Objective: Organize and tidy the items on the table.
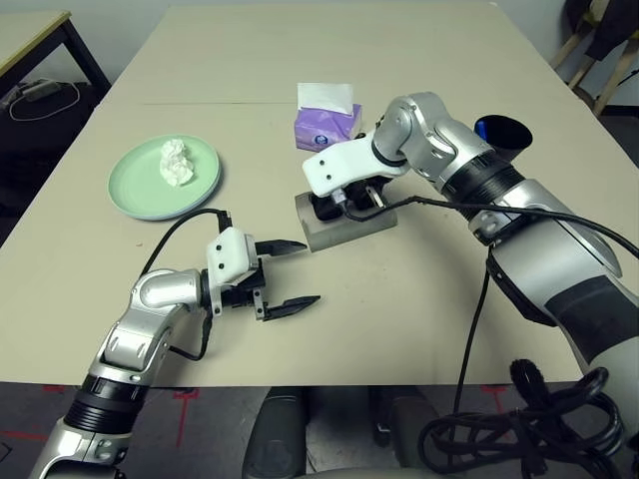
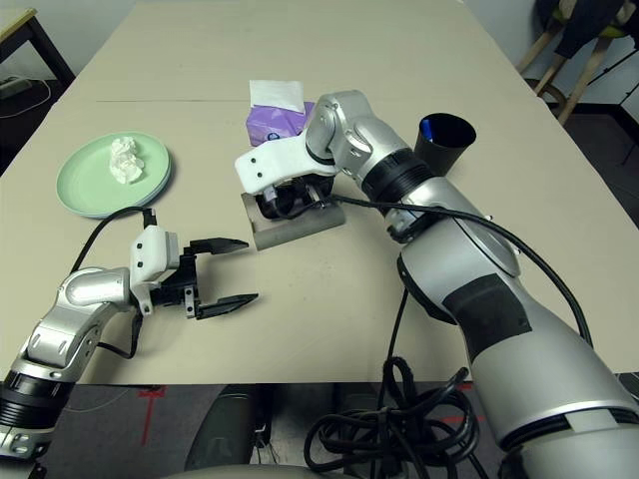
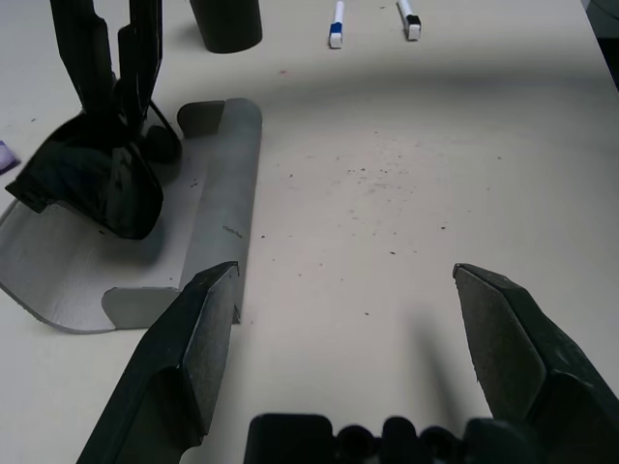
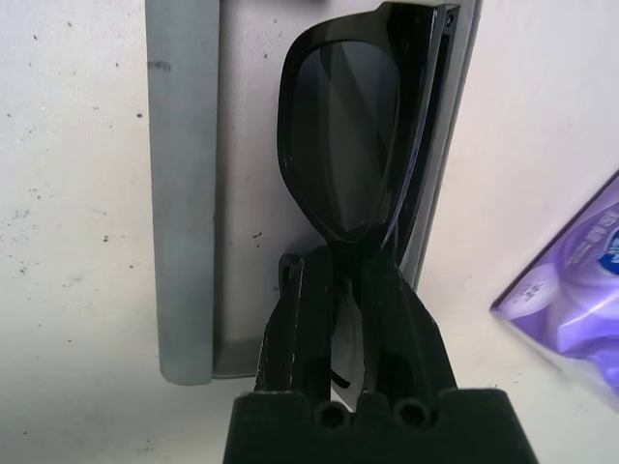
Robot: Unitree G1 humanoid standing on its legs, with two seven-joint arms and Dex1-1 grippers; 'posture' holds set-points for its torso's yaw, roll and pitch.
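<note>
The right gripper (image 4: 343,261) pinches the black sunglasses (image 4: 353,126) at the bridge, just over the open grey case (image 1: 344,225) in the middle of the table (image 1: 419,299); the left gripper (image 1: 288,274) hangs spread and empty near the case. A tissue wad (image 1: 176,162) lies on the green plate (image 1: 140,190).

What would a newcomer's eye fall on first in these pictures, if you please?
Most likely the right hand at the table's middle, shut on the black sunglasses over the open grey glasses case. Next, the left hand hovering wide open nearer the robot, holding nothing. Then the pale green plate at the robot's left with the white tissue wad on it.
</note>
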